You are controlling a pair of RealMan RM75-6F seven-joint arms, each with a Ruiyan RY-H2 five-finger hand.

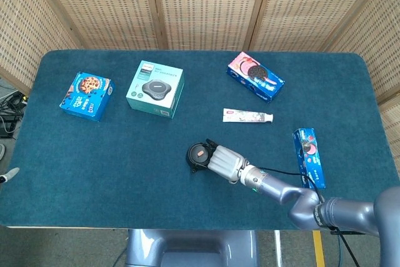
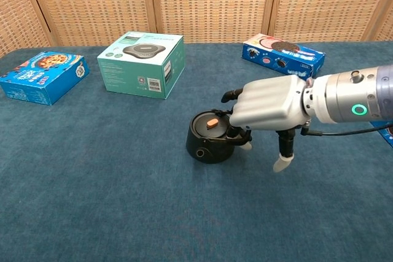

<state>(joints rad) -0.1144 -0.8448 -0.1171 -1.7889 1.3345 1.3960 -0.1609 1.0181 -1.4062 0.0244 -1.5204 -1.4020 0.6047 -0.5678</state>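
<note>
Right now the right hand (image 2: 270, 110) sits just right of the black round device (image 2: 210, 136), mid-bench toward the near edge; fingers (image 2: 235, 95) curl onto its right rim, touching it. Left hand just in view at the head view's left edge.

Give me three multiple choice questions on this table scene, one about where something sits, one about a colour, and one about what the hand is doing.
1. Where does the toothpaste tube lie?
A. Beside the teal box
B. Just in front of the pink-and-blue cookie box
C. Under the hand

2. What colour is the button on the black round device?
A. Orange
B. Green
C. White

3. What is the right hand doing?
A. Lifting a box
B. Resting flat on the table
C. Touching the black round device

Answers: 1 B, the tube lies near that box in the head view. 2 A, the chest view shows it. 3 C, fingers meet its side.
</note>
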